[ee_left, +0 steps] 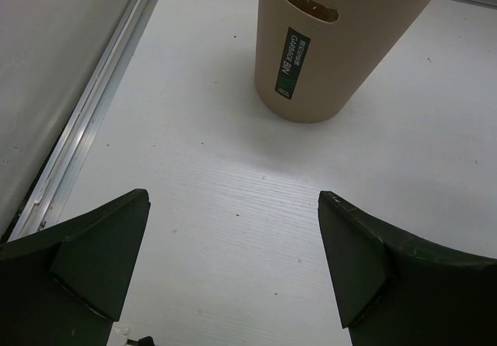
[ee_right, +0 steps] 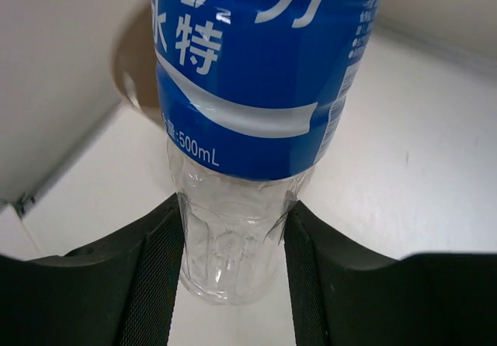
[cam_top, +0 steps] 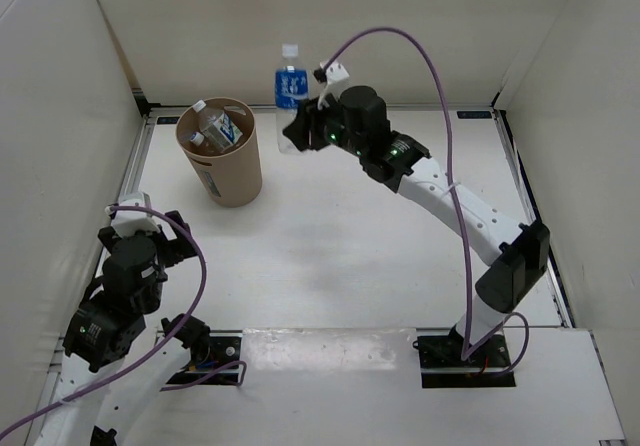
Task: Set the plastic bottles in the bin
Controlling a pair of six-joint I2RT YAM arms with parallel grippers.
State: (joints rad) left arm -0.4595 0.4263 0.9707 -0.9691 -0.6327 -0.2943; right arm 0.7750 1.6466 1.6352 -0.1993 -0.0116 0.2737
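The blue-label bottle (cam_top: 290,86) is clamped (low down) by the right tool (cam_top: 298,129). The left tool (ee_left: 233,264) is spread apart, empty.

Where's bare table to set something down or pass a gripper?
Widest: table centre, between bin and right arm. Also left gripper to bin. Crowded: bin to the blue-label bottle in the right gripper.

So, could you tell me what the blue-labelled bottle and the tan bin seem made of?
Blue-labelled clear bottle: thin transparent plastic, glossy; ribbed, see-through base. Tan cylindrical bin: probably matte plastic or stiff paperboard; smooth, dull wall with cut-out handle slot.
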